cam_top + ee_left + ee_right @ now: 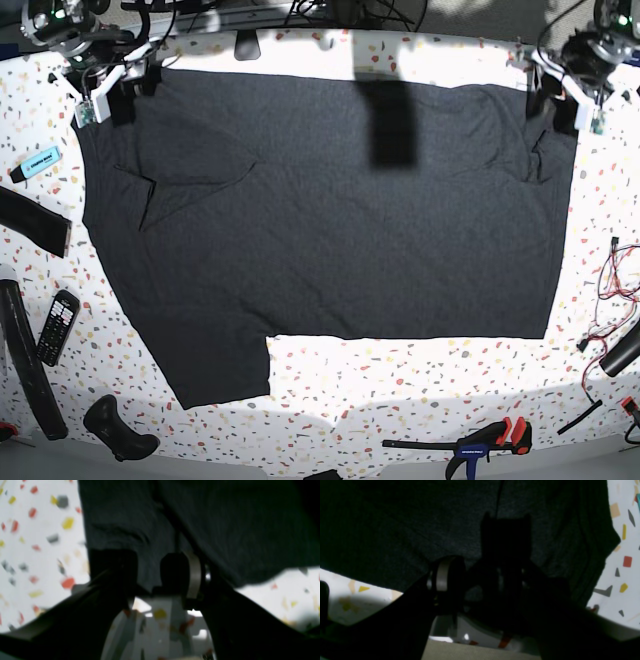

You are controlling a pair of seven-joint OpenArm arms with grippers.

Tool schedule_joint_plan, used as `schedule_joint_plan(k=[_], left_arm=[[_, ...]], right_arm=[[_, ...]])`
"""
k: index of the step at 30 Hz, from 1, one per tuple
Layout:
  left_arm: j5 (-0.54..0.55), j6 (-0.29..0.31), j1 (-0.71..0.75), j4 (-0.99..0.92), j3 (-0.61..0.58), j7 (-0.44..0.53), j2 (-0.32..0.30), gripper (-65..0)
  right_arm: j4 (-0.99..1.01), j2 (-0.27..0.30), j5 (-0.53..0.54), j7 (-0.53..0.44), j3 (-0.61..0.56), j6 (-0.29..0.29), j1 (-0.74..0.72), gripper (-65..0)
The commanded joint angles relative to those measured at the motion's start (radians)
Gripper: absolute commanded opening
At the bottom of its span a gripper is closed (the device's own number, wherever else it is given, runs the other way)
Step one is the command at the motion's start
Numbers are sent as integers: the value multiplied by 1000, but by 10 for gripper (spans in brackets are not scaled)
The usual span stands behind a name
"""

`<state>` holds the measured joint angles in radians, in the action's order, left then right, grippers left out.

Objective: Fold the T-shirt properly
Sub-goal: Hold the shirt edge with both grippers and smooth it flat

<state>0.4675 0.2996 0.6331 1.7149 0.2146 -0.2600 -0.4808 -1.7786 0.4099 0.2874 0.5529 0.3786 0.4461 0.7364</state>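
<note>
The T-shirt (330, 220) lies spread flat across the speckled bench (400, 390), print side hidden. The left gripper (150, 570) sits at the far corner on the base view's right, jaws part open over the cloth's edge. The right gripper (482, 580) is at the opposite far corner, jaws likewise part open over dark fabric.

A white terrazzo table (400, 380) speckled with red, yellow and grey chips fills the base view, brightly lit along its far edge, where dark cables (330, 12) lie tangled just beyond it.
</note>
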Motion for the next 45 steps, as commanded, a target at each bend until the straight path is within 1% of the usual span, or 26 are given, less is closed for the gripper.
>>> schedule_joint_plan(k=[1,3,6,9,11,14,18,20,23,24,32,34,42,45], left_arm=[[5,4,-4,17,8,22,-14,-388],[5,4,-21,16,8,22,-6,-388],[-10,4,-47,-15,8,26,33,-388],[-106,3,-76,-122,7,58,85,-388],[-135,0,-85,-197,8,74,103,-388],[-105,0,-58,-212,8,43,101,-388],[-101,0,19,-117,15,44,98,-388],[-109,0,53,-66,25,44,98,-388],[-150,0,85,-22,35,44,98,-388],[-164,0,91,-20,35,43,98,-388],[-164,-1,116,-20,35,13,98,-388],[-164,-12,116,-20,35,-2,98,-388],[-164,-15,118,-14,35,-3,98,-388],[-164,-15,118,-13,35,-3,98,-388]], right_arm=[[-3,15,-19,41,6,-12,12,-349],[-3,26,-19,41,6,-12,12,-349],[-3,39,-20,41,6,-12,12,-349],[-3,45,-23,41,6,-12,13,-349],[-3,53,-23,44,6,-12,13,-349],[-3,68,-23,64,6,-12,13,-349],[-3,82,-22,77,6,-11,16,-350],[-3,84,-23,76,6,-11,26,-350],[-10,84,-23,76,6,-11,44,-350],[-13,84,-23,76,6,-11,51,-350],[-35,84,-23,76,6,-11,93,-350],[-35,84,-31,80,7,-11,95,-350],[-56,84,-45,81,8,-12,95,-350],[-77,83,-45,96,8,-12,95,-350]])
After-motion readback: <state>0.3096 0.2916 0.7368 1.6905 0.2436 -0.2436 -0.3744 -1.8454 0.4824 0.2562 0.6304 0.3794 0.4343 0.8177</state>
